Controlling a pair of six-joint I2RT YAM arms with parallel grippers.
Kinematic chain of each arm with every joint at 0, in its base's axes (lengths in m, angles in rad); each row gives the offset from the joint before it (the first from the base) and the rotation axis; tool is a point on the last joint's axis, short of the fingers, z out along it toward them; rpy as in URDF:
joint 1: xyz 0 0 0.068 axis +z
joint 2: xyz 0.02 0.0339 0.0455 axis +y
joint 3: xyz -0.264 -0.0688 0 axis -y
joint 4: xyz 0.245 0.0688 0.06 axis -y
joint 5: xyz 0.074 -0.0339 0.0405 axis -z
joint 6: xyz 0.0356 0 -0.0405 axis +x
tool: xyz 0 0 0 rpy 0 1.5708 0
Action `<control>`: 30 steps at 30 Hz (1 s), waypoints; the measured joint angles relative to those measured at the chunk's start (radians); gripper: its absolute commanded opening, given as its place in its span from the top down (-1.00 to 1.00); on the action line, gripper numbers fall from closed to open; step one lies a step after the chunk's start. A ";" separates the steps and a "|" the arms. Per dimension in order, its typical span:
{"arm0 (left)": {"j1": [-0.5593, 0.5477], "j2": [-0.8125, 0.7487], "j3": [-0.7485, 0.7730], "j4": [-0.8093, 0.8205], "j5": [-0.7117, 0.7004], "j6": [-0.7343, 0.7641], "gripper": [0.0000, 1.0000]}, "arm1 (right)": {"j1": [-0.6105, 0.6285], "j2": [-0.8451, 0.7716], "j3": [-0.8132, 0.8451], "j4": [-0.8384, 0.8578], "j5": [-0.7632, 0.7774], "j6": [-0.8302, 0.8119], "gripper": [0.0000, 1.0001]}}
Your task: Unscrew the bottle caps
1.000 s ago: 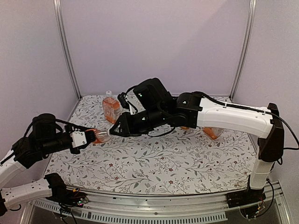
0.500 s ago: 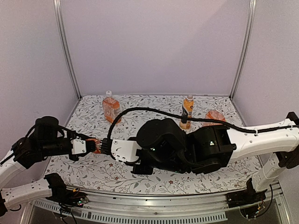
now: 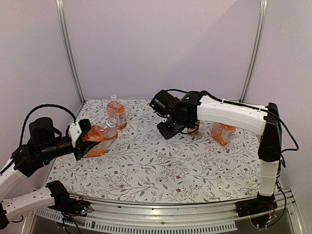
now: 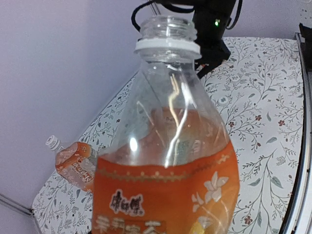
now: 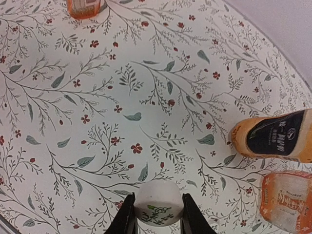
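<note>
"While the left hand [image 3: 84, 139] squeezes the big clear bottle of orange drink [image 3: 102, 136], open neck tilted up rightward, where's its cap?"
"Pinched in the right hand [image 5: 157, 219]: small round white plastic cap [image 5: 157, 207], over flowery tabletop [image 5: 122, 97]."

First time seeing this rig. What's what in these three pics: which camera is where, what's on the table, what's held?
Two robot arms are bolted at the flowered table's near edge. The wide picture comes from a fixed camera above and behind them; the other two from a camera on each wrist. The left gripper holds a tilted bottle of orange drink, its neck open, cap off. The right gripper pinches a small white cap. Three more bottles are on the table: a capped one at the back left, a dark-labelled one and one at the right.
</note>
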 measured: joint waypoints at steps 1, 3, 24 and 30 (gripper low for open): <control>0.007 -0.008 -0.005 0.013 0.019 -0.040 0.73 | -0.014 0.049 0.005 -0.032 -0.033 0.042 1.00; 0.021 -0.022 -0.021 0.037 0.045 -0.109 0.72 | -0.016 0.116 0.006 -0.076 -0.075 0.091 1.00; 0.226 -0.158 -0.254 0.222 0.357 -0.504 0.67 | -0.009 0.410 0.122 -0.187 -0.245 0.206 -0.21; 0.274 -0.193 -0.275 0.245 0.404 -0.533 0.65 | -0.018 0.413 0.137 -0.190 -0.261 0.210 -0.91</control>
